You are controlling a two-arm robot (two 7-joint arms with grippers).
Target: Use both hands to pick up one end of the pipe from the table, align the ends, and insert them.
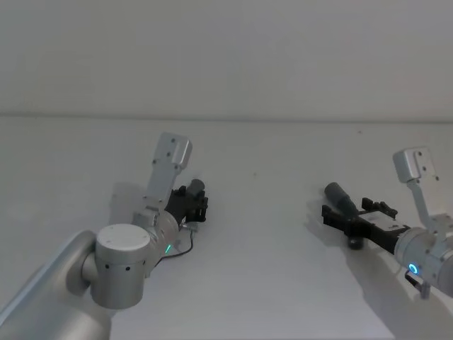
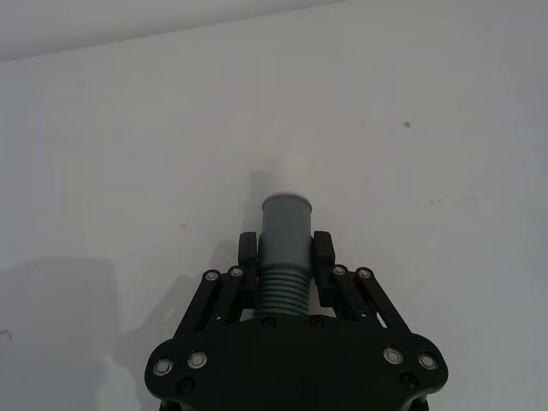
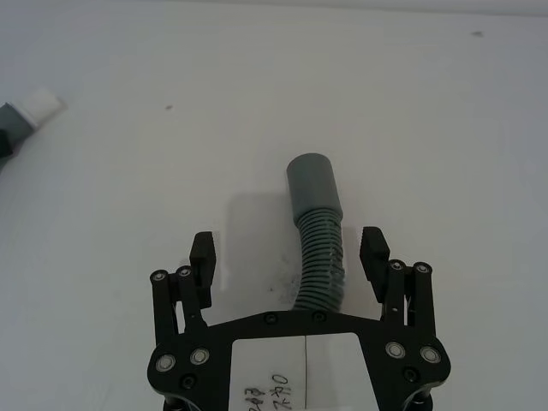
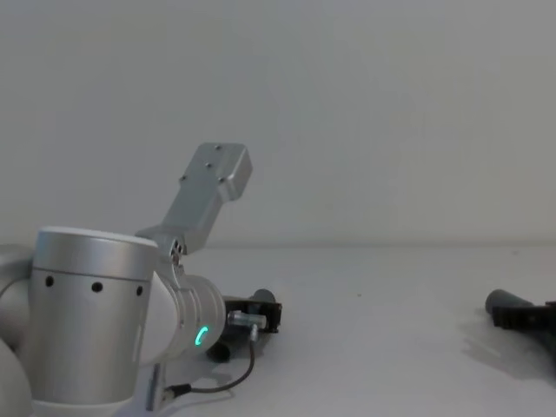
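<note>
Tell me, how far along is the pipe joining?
Done: the left gripper has its jaws shut on the elbow. In hand: the right gripper straddles the hose on the table, jaws open. Left: grip it, lift, align and push the tip into the cuff.

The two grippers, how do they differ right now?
The left gripper is shut on the elbow at its ribbed part. The right gripper is open, its fingers apart from the hose lying between them. The elbow ends in a whitish tip, the hose in a grey cuff. Both grippers are black and low over the table.
</note>
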